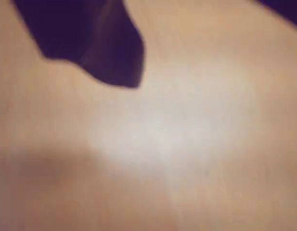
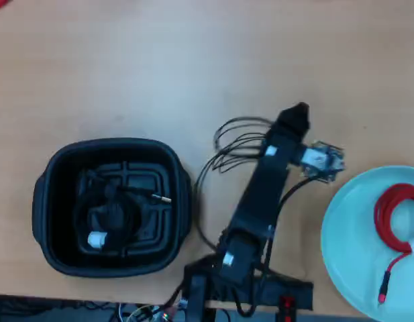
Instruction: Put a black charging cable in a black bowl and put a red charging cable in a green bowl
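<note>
Wrist view is basically mush: just a blurry dark shape up top that's the gripper [image 1: 97, 48], cut off by the top edge, and I can't make out whether the jaws are apart or together. From overhead the gripper [image 2: 299, 114] is only a dark tip, same problem. The green bowl [image 2: 347, 228] runs off the right and bottom edges. The black charging cable [image 2: 113, 211] mostly melts into the black bowl [image 2: 42, 201]. The arm's base is cropped at the bottom.
</note>
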